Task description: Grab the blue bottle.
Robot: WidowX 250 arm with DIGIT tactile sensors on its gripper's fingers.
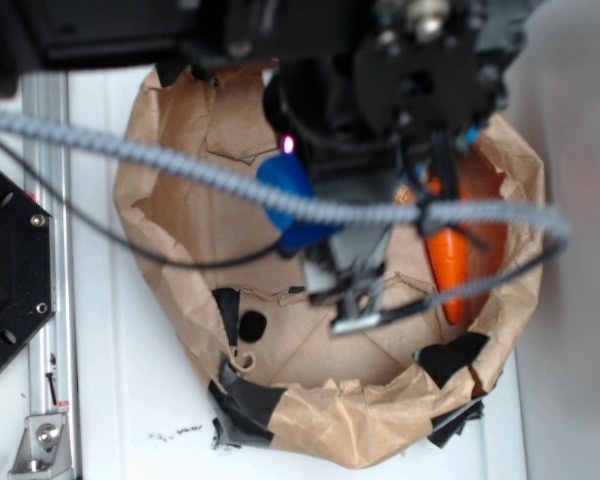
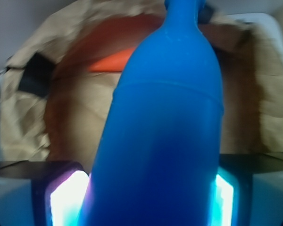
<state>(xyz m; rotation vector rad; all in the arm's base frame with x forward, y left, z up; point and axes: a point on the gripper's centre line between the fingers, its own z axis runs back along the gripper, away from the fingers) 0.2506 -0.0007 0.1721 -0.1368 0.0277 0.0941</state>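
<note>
Filling the wrist view, the blue bottle (image 2: pixel 165 136) sits between the gripper (image 2: pixel 148 200) fingers, clamped, held up above the brown paper basin (image 1: pixel 180 200); the orange carrot (image 1: pixel 450 262) lies below, partly hidden by the braided cable (image 1: pixel 160 160).

White tabletop (image 1: pixel 130 400), metal rail (image 1: pixel 50 250).

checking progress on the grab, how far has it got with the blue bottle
Done: the gripper has reached the blue bottle, whose body fills the wrist view between the lit fingers. In hand: gripping it and holding it up. Left: nothing; it is already lifted above the brown paper bowl, away from the orange carrot.
</note>
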